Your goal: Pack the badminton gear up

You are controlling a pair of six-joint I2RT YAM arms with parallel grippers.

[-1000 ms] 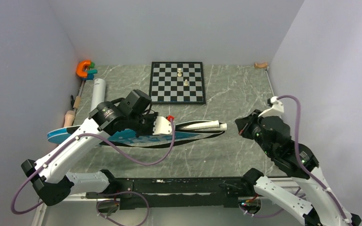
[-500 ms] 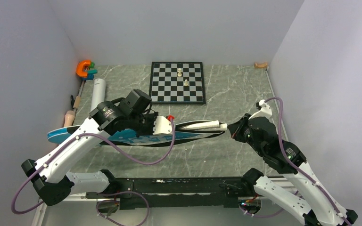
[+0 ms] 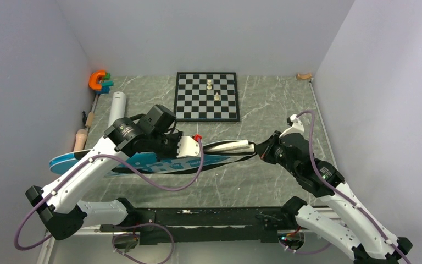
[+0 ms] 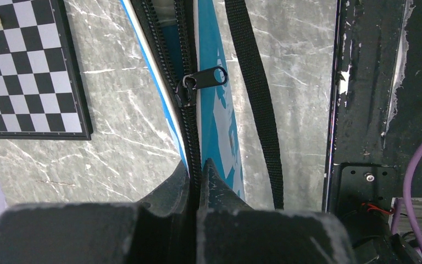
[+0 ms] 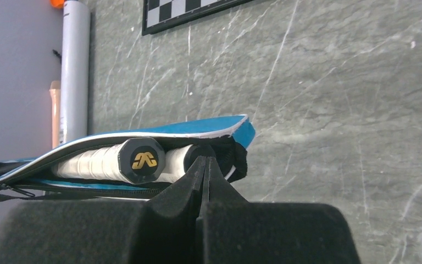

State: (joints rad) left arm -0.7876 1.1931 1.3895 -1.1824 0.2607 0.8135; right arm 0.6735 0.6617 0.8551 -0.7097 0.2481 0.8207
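From above, the blue racket-shaped bag (image 3: 143,163) lay lengthwise across the near half of the green-grey marbled bench (image 3: 275,104). Its wide end pointed to the left and its narrow end to the right. The left end effector (image 3: 198,153) was low over the middle of the bag. The right end effector (image 3: 257,150) was at the narrow end, just beside the two white-wrapped racket handles (image 3: 232,146) that showed there. A long white cylindrical tube (image 3: 116,108) lay behind the bag near the left wall. A black-and-white chessboard (image 3: 207,96) lay well apart at the back.

In the left wrist view, the fingers were pressed together on the zipper seam of the bag, pinching it. A black zipper pull (image 4: 203,78) sat further along the seam, and a black strap (image 4: 253,82) ran beside it.

In the right wrist view, the fingers were pressed together with nothing between them. Their tips were in front of the open mouth of the bag. Both handles lay inside, side by side, one with a gold mark on its black cap. I could not tell whether the tips touched the other cap.
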